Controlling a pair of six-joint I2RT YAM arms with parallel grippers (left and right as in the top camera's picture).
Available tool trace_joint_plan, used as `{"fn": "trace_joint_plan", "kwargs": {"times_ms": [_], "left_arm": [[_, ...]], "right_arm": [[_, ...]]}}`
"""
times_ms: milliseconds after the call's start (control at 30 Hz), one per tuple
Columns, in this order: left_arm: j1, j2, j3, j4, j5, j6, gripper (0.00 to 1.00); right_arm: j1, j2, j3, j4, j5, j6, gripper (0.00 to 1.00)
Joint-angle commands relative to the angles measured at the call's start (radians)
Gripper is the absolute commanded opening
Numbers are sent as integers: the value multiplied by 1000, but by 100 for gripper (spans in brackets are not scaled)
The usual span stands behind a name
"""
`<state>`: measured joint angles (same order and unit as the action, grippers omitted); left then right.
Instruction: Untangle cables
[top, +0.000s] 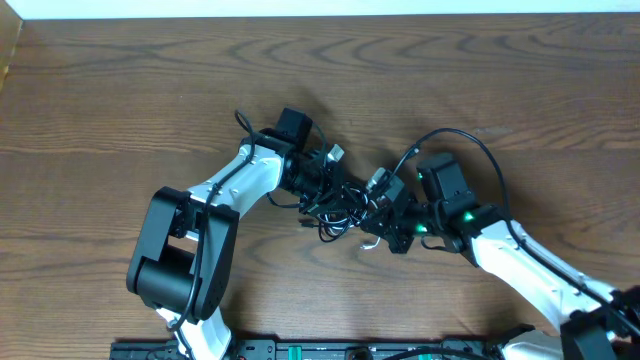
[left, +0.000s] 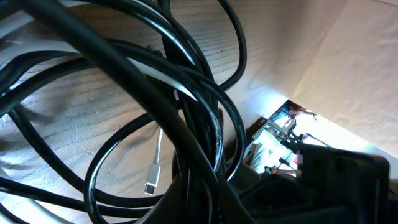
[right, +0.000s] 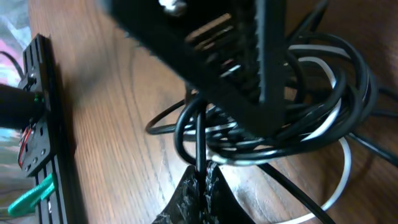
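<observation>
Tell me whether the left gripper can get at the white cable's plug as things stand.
Probably not: black cables loop around the plug, and the left gripper is shut amid them.

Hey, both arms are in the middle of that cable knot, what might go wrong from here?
The right gripper, jaws shut on one black cable, may cinch the knot tighter if it pulls away. The white cable runs through the same knot, so it could drag along. The left gripper sits close by; they might collide.
</observation>
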<state>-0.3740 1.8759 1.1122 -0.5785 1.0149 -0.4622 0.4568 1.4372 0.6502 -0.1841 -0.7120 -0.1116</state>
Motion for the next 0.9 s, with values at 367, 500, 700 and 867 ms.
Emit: {"fn": "trace_joint_plan", "kwargs": {"times_ms": [367,500,700,867], "left_arm": [[-12,11,10,-6,24,25,11],[-12,11,10,-6,24,26,11],[-2,-8,12,-7,5,103,30],[0,-109,22,-26,-200,102,54]], "right_arm": [[58,78,0,205,0,160,1],[61,78,0,211,3,164,1],[61,78,0,200,2,163,15],[60,78,0,196,2,163,38]]}}
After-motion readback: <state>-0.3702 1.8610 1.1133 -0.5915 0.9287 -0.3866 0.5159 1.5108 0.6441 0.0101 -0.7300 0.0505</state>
